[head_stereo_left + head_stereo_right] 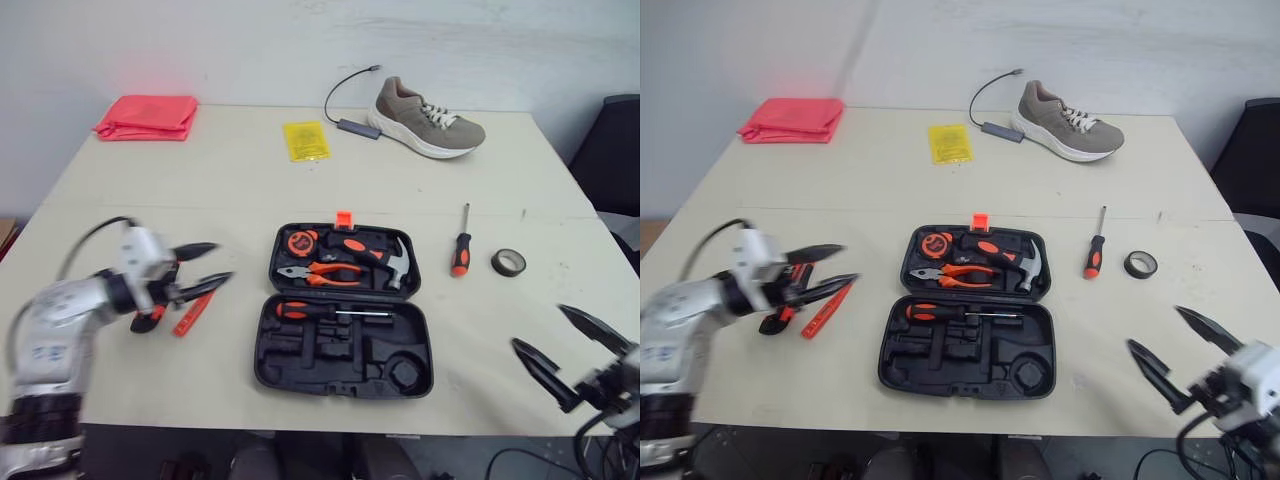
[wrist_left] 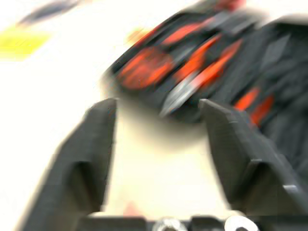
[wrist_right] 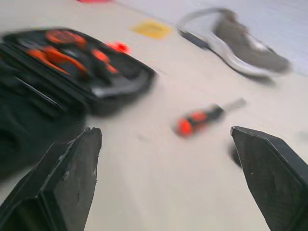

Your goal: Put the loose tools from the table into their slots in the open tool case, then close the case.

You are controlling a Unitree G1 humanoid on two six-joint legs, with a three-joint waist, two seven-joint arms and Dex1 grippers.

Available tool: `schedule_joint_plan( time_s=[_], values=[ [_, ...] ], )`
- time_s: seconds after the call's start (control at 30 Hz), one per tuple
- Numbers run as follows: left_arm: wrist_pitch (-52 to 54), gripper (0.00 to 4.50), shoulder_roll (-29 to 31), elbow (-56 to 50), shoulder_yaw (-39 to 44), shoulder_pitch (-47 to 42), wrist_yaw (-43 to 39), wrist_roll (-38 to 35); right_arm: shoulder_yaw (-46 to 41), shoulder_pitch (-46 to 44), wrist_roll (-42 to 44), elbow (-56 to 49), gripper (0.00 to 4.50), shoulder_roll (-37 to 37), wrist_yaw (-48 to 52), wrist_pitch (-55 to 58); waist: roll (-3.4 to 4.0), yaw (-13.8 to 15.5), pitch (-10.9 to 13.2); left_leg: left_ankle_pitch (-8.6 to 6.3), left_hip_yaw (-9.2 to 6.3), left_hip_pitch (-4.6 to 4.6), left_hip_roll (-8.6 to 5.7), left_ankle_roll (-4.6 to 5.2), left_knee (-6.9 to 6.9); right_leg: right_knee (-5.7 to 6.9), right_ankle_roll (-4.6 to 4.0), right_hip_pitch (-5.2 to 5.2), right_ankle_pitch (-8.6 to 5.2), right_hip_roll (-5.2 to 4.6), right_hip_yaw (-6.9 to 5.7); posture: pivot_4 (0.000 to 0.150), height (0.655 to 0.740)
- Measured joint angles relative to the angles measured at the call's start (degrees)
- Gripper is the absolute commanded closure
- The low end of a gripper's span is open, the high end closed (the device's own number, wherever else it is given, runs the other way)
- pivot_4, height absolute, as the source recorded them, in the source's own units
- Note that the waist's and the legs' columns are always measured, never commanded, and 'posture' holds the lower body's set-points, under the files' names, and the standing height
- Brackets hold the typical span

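A pale beige worktop (image 1: 200, 190) is standing against a plain white wall (image 1: 200, 50), with a black chair (image 1: 612, 150) showing at its right edge. The open tool case (image 1: 300, 378) is lying flat near the front middle, holding pliers (image 1: 320, 272), a hammer (image 1: 388, 256) and a tape measure (image 1: 298, 242) in its far half. A loose screwdriver (image 1: 460, 250) and a tape roll (image 1: 508, 262) are lying just right of the case. An orange tool (image 1: 190, 312) is lying to its left.

The left claw (image 1: 208, 265) is hovering over that orange tool, fingers apart and gripping nothing. The right claw (image 1: 562, 346) is hanging over the front right part of the worktop, fingers spread wide and empty.

Along the far edge, a folded pink cloth (image 1: 147, 117), a yellow packet (image 1: 305, 140) and a shoe (image 1: 428, 118) are sitting well apart.
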Motion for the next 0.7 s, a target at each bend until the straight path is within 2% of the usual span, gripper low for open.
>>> schedule_joint_plan(
  time_s=[0.03,0.23,0.3,0.4,0.57,0.7],
  values=[
    [-1.1,0.06,1.1,3.2,2.2,1.2,0.0,0.5,-1.2,0.7,-0.5,2.6,0.00,0.5,-0.2,-1.4,0.01,-0.1,0.0,-0.03,0.00,-0.02,0.01,0.02,-0.03,-0.06,-0.05,0.00,-0.03,-0.09,-0.10,0.150,0.7400],
    [-5.8,0.06,8.0,21.1,16.1,8.4,2.7,0.8,-5.9,2.3,-3.5,14.6,0.00,2.3,-2.2,-9.4,-0.17,-1.3,0.0,-0.20,-0.02,0.04,-0.29,-0.14,-0.69,-0.28,-0.27,-0.03,-0.15,-0.63,-0.36,0.150,0.7400],
    [-7.9,0.06,8.8,25.7,19.0,10.0,3.8,0.9,-6.7,2.5,-3.9,16.7,0.00,2.7,-3.3,-10.6,-0.12,-1.5,0.0,-0.19,-0.03,0.06,-0.35,-0.15,-0.80,-0.26,-0.54,-0.06,-0.30,-0.73,-0.41,0.150,0.7400],
    [-10.0,0.06,8.6,30.5,21.0,11.9,5.2,0.9,-6.7,1.7,-4.2,16.8,0.00,2.7,-4.6,-11.5,-0.14,-1.6,0.0,-0.17,-0.10,0.05,-0.34,-0.20,-0.84,-0.24,-0.50,-0.06,-0.28,-0.74,-0.53,0.150,0.7400],
    [-11.0,0.06,6.2,30.4,20.7,12.2,5.5,0.5,-4.9,-1.3,-4.4,13.0,0.00,2.4,-7.6,-10.1,-0.20,-1.5,0.0,-0.10,-0.30,0.03,-0.33,-0.14,-0.88,-0.16,-0.52,-0.04,-0.28,-0.74,-0.70,0.150,0.7400],
    [-10.3,0.06,4.6,25.1,18.3,8.5,4.6,-0.6,-1.6,-5.3,-5.5,6.4,0.00,1.5,-11.9,-5.6,-0.17,-1.3,0.0,0.05,-0.42,0.00,-0.34,-0.13,-0.87,-0.04,-0.51,-0.02,-0.26,-0.75,-0.80,0.150,0.7400]
  ],
)
